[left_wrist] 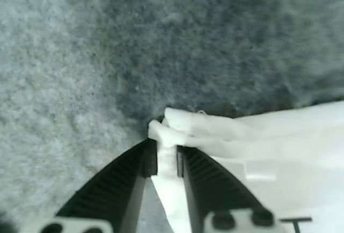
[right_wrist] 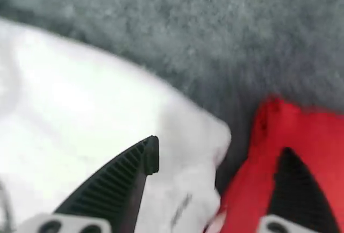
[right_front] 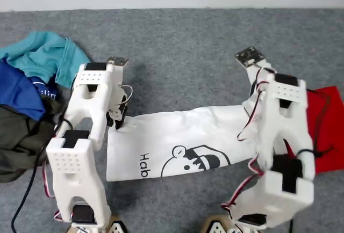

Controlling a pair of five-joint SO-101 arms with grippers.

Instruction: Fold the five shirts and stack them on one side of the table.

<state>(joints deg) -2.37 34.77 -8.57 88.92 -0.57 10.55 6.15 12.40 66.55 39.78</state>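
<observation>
High view: white shirt (right_front: 183,142) lies in the middle of the gray table (right_front: 188,45), folded into a long strip w/ a cartoon print facing up. Left arm (right_front: 80,136) comes down at the strip's far corner on the left side, and right arm (right_front: 282,131) stands over its other end. Red shirt (right_front: 328,128) lies just beside the white one on the right, partly hidden under the right arm. Over at the left edge there's a loose heap: teal shirt (right_front: 45,56) at the back, blue shirt (right_front: 19,90) in front of it, dark olive shirt (right_front: 19,142) nearest the arm bases. Heap is near the left arm but apart from the white shirt.

Left wrist view: left claw (left_wrist: 166,160) is pinched tight on a bunched corner of the white shirt, w/ fabric squeezed between both fingers and poking out past the tips. Rest of the shirt spreads off to one side over the gray surface, w/ a bit of black print at the frame edge.

Right wrist view: right claw (right_wrist: 220,163) is spread wide, nothing in it afaict. One finger sits above the white shirt and the other above the red shirt, so the gap straddles the spot where the two meet. White edge looks rumpled there, either touching or overlapping the red, can't tell which. Can't tell whether the tips touch the cloth either.
</observation>
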